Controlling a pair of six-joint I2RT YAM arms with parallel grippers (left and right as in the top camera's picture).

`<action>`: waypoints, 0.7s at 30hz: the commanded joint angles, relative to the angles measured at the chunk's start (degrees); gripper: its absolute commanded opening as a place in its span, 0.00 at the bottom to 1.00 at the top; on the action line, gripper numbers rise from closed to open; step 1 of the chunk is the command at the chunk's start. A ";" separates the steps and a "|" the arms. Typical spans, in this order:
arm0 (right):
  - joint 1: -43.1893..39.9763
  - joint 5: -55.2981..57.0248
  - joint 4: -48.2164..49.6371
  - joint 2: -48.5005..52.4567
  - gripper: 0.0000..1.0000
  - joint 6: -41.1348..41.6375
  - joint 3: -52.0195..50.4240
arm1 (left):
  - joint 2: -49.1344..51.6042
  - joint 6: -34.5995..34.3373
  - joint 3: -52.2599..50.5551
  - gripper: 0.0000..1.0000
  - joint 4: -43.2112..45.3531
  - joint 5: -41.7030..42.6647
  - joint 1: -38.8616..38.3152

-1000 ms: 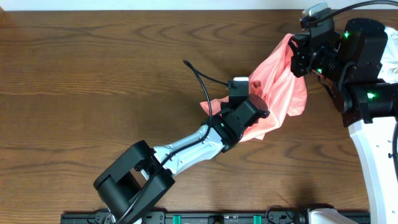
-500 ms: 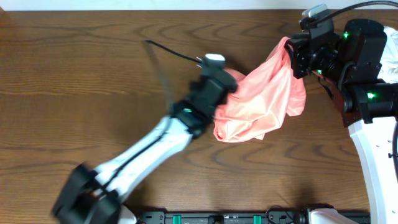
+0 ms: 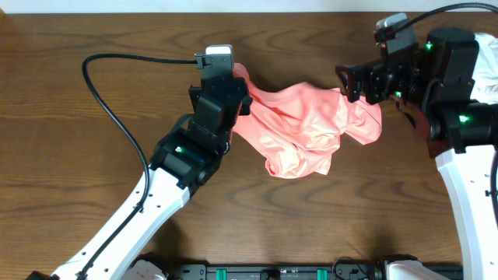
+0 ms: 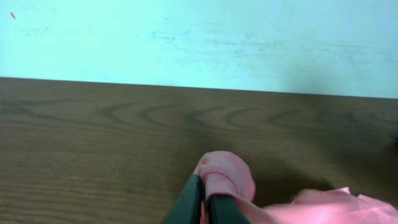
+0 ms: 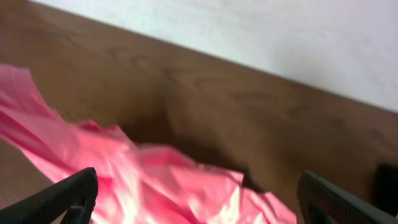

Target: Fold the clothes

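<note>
The clothes are one salmon-pink shirt lying crumpled on the wooden table, right of centre in the overhead view. My left gripper is shut on the shirt's left corner near the table's far side. In the left wrist view a roll of pink fabric bulges from between the closed dark fingers. My right gripper stands open over the shirt's right end. Its two black fingers are far apart at the sides of the right wrist view. The shirt lies loose below them, with nothing pinched.
A white garment shows at the right edge behind the right arm. The left arm's black cable loops over the table's left half. A black rail runs along the front edge. A pale wall stands beyond the far edge.
My left gripper has swung left and toward the far side, dragging the shirt's corner with it. My right gripper has opened and let go; the shirt's right end now lies on the table.
</note>
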 commanded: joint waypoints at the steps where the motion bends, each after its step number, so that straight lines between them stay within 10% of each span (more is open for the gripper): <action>1: -1.33 1.38 -1.84 1.90 0.99 0.92 1.01 | -0.96 2.91 0.74 0.06 0.02 -1.05 0.26; 21: -6.62 1.70 -11.13 19.30 0.99 1.95 0.98 | -1.22 6.08 0.76 0.06 -3.48 -9.09 7.98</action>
